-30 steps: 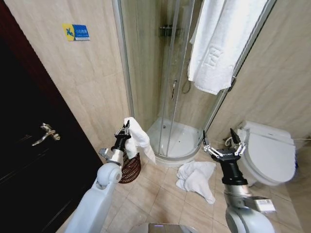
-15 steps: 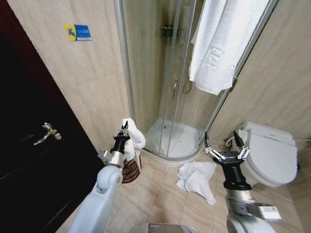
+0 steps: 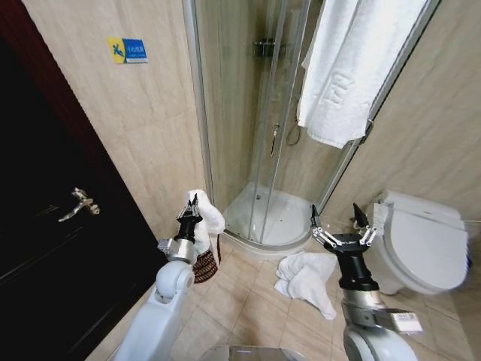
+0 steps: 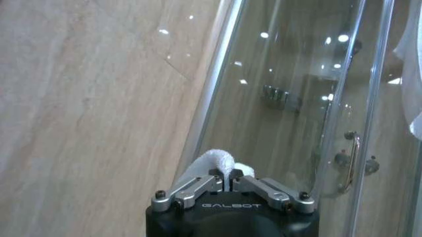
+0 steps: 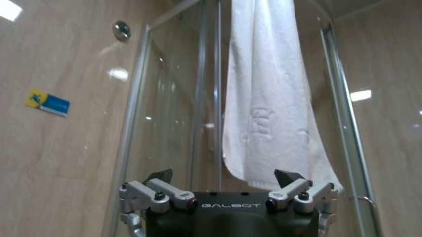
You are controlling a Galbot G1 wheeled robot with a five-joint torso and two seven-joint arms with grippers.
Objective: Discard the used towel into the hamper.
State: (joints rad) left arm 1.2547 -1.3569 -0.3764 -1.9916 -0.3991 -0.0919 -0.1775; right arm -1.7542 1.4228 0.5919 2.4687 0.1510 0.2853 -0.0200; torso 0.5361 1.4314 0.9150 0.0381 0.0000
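My left gripper [image 3: 192, 204] is shut on a white used towel [image 3: 208, 222], held up near the tiled wall beside the shower glass. The towel hangs down onto the rim of the hamper [image 3: 204, 265], a small dark reddish-brown woven basket on the floor just below. In the left wrist view, a fold of the towel [image 4: 215, 160] bulges above the shut gripper [image 4: 226, 177]. My right gripper [image 3: 336, 223] stands open and empty above a second white towel [image 3: 304, 275] crumpled on the floor. The right wrist view shows that gripper [image 5: 224, 178] with its fingers spread wide.
A dark door [image 3: 45, 248] with a metal handle [image 3: 77, 204] stands at the left. The glass shower enclosure [image 3: 259, 150] is straight ahead, with a large white towel [image 3: 353, 68] hanging on its frame. A white toilet [image 3: 425, 241] sits at the right.
The whole view has shifted a little, so the camera moved. The towel's hanging end now sits shorter and closer over the hamper. The right gripper keeps its open pose.
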